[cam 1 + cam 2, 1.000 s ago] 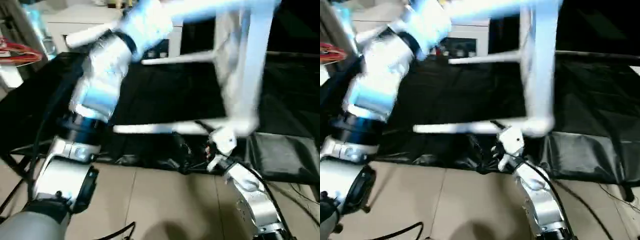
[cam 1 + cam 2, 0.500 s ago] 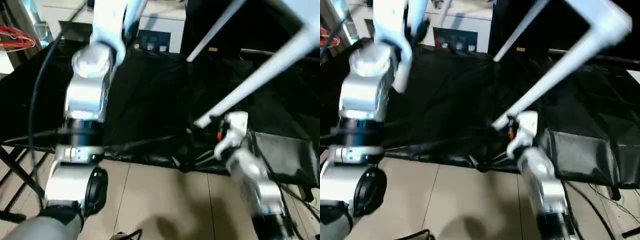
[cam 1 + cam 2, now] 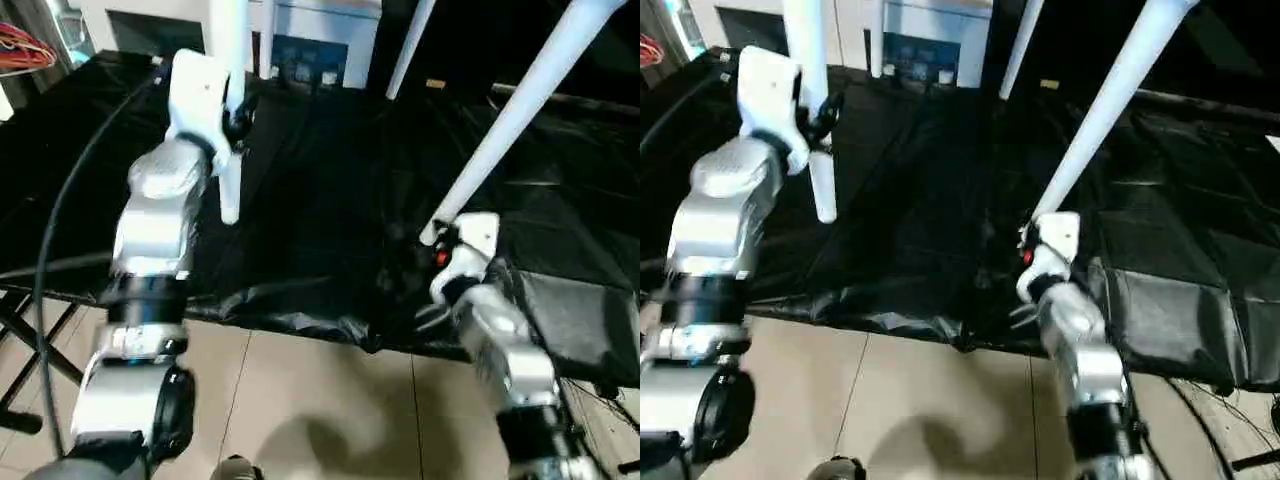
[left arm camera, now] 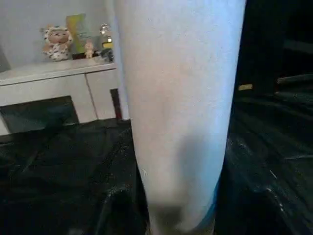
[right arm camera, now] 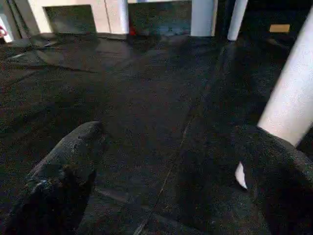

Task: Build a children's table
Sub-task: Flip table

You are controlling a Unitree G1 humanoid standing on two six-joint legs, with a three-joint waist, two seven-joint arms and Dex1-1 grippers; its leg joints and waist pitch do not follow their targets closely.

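Left wrist view is putting one white leg (image 4: pixel 181 112) right up against the lens, so the left gripper (image 3: pixel 232 108) is clamped on that leg a little above its rounded lower end, which is hanging free above the black cloth (image 3: pixel 330 200) covering the work surface. Across from it, the right gripper (image 5: pixel 166 171) is standing with its fingers (image 5: pixel 63 161) wide apart and holding nothing, while a second leg (image 3: pixel 520 110) is slanting down just beside it, its foot near the gripper's white housing; whether the two are touching I cannot tell.

Further out, the children's table (image 3: pixel 1110 100) is being carried in the air, legs pointing down toward the cloth, and a third leg (image 3: pixel 410 45) is showing at the back; the top is out of view above.

Judging by its look, the table is light, hollow, stiff plastic, smooth and therefore slippery in a two-finger pinch. The tapered legs are likely to slide through, so gripping high, near the corner sockets, seems safest.
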